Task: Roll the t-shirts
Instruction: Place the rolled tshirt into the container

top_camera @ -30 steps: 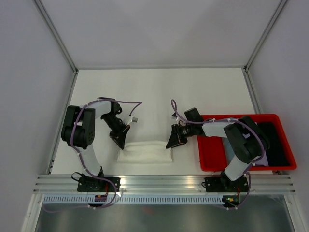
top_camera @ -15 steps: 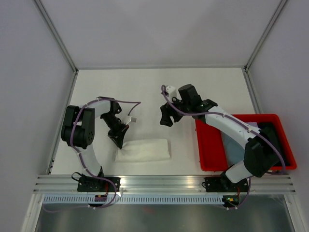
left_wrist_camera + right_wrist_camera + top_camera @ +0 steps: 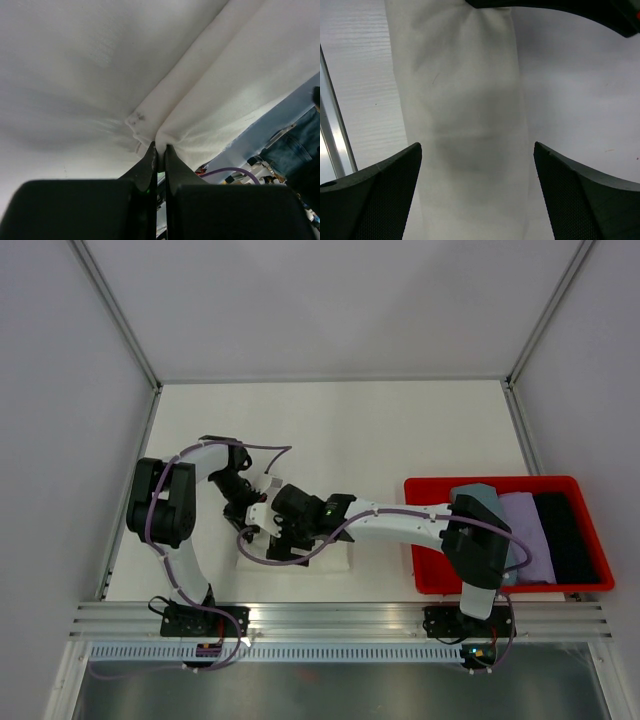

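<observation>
A cream-white t-shirt [image 3: 336, 557] lies folded into a long strip on the table near the front edge. My left gripper [image 3: 251, 514] is at the strip's left end. In the left wrist view that gripper [image 3: 160, 150] is shut on a pinch of the t-shirt [image 3: 225, 90] cloth. My right arm reaches far left across the table, and its gripper [image 3: 285, 538] hangs over the strip and hides most of it. Seen from the right wrist, the right gripper [image 3: 476, 147] is open, one finger on each side of the t-shirt [image 3: 465, 125], apart from it.
A red bin [image 3: 560, 587] stands at the right front, holding folded grey-blue, lilac and black garments. The aluminium rail [image 3: 340, 620] runs along the near edge. The left gripper's black body [image 3: 550, 7] shows at the top of the right wrist view.
My right gripper left the strip's right end, rose, swung left over the t-shirt and opened wide. The left gripper kept its pinch, and the strip shifted slightly.
</observation>
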